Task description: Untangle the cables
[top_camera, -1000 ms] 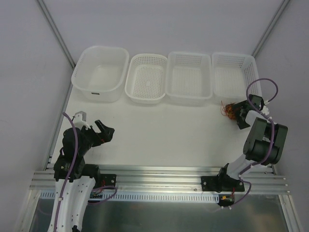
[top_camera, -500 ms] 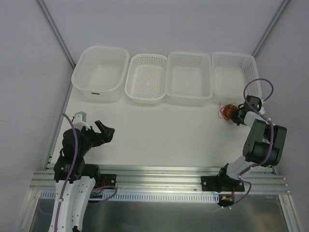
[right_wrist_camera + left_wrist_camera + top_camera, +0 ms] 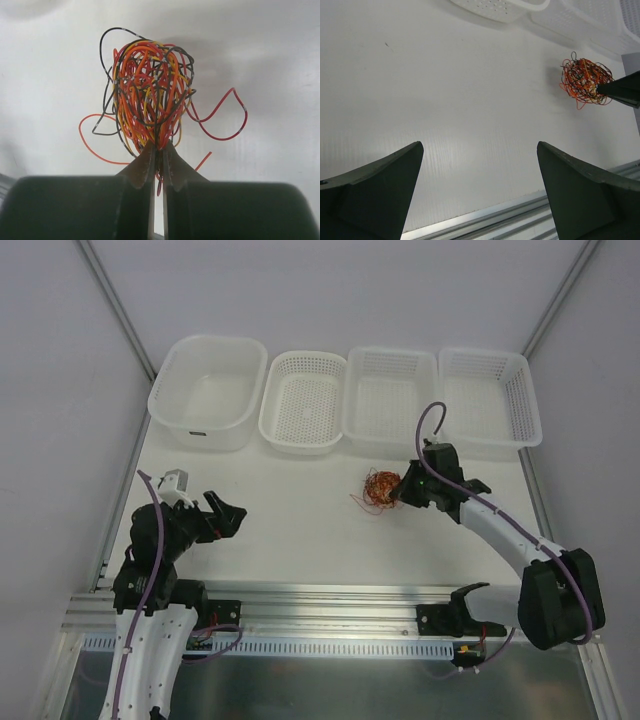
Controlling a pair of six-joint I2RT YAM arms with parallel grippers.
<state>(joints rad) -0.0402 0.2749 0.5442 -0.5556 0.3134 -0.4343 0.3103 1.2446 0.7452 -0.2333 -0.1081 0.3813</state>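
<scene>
Tangle: small ball of very thin red, orange, yellow and black wires (image 3: 150, 85), tightly bunched, with a few loose loops springing out at the sides.
Place: the ball is at mid-table held just above the white table surface (image 3: 300, 540), in front of the row of four white plastic baskets (image 3: 392, 400) and outside all of them.
Grip: the black two-finger right gripper (image 3: 157, 150) has its tips pressed together on a few strands at the near edge of the ball. The bulk of the ball stands beyond the fingertips.
Free arm: the black left gripper (image 3: 479, 145) has its fingers spread wide and holds nothing.
Key relation: the ball lies well apart from the left gripper, ahead and to its right, so only the right arm is on it.
Axis: the ball is roughly round, with no clear long axis.
Materials: the wires are thin, glossy and springy, and likely to snag on one another. The table surface is matte and finely ribbed. One basket is solid-walled and three are perforated.
</scene>
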